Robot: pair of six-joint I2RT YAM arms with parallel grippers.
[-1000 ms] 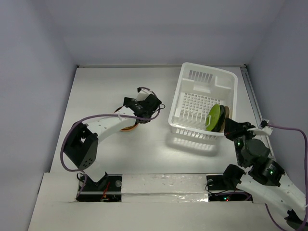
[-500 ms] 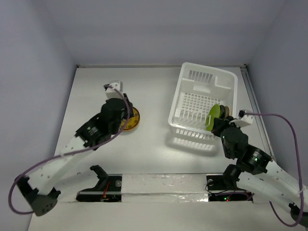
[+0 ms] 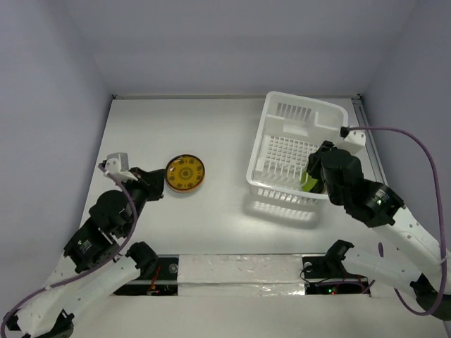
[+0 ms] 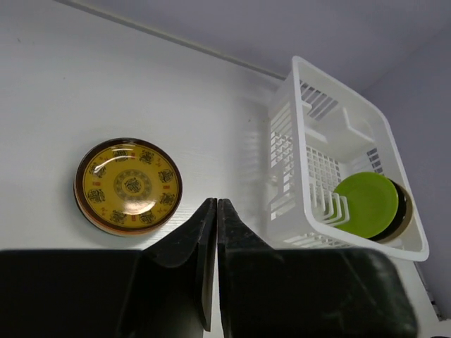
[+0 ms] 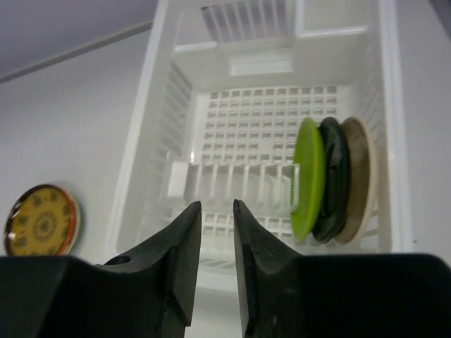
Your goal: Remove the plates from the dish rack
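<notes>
Since the job is to empty the dish rack (image 3: 278, 190), I list each thing with the reason for its place.

- **Dish rack.** White plastic basket with slotted walls and a grid floor. It sits at the far right corner of the table (image 3: 225, 127), within my right arm's reach.
- **Plates in the rack, three.** Lime green plate (image 5: 308, 176), dark olive plate (image 5: 331, 179) and tan plate (image 5: 358, 179). They stand on edge, face to face and touching, against the rack's right wall near its near right corner. The row of upright tines beside them keeps them vertical. The green one is outermost, so I judge it the easiest to reach.
- **Plate on the table, one.** Yellow plate (image 3: 185, 173), round with a dark rim and a printed pattern. It lies flat, left of the table's middle and well apart from the rack. I cannot tell whether others lie beneath it.
- **Left fingers** (image 4: 194, 239). Pressed together, holding nothing, near the table's left edge and just beside the yellow plate.
- **Right fingers** (image 5: 180, 239). Parted by a narrow gap and empty, they hover over the rack's near wall, pointing into the rack, left of the green plate.
</notes>
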